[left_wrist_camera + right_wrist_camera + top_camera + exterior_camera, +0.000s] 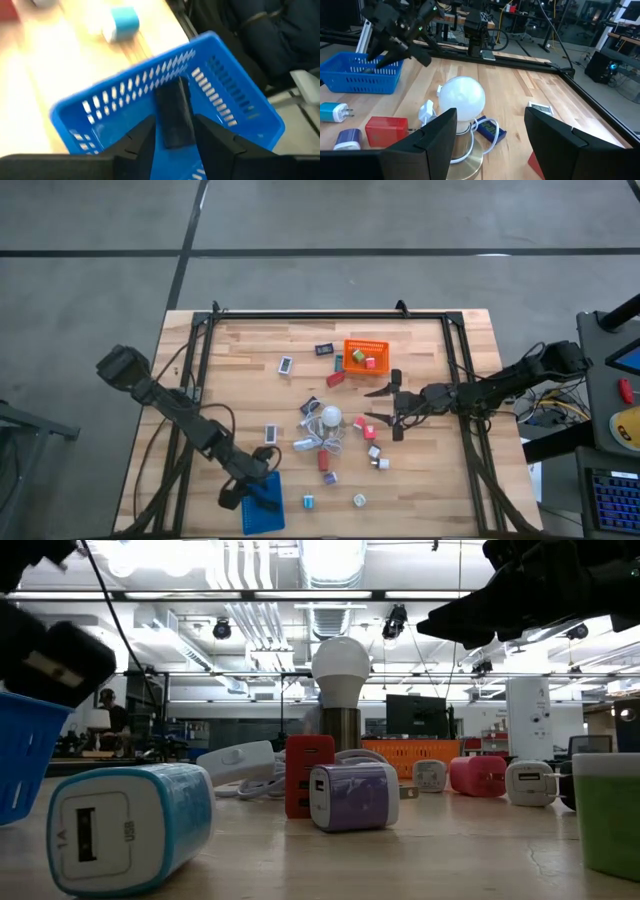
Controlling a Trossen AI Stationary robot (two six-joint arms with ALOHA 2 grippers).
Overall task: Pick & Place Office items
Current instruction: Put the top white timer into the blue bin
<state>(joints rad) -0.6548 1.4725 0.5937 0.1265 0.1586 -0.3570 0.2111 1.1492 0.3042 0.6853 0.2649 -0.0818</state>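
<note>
Left hand (170, 142) part open and empty, hanging over the dark flat item in the blue basket (125, 90) at the table's near left corner. Risk: the fingers nudge the light basket toward the table (250, 350) edge. Right hand (385, 405) hovers spread wide, empty, beside the bulb (330, 417) mid-table. Risk: coming down, it catches the bulb or its cord and scatters the small chargers (323, 460) around it. Far off, orange basket (365, 354) already has a few pieces.
</note>
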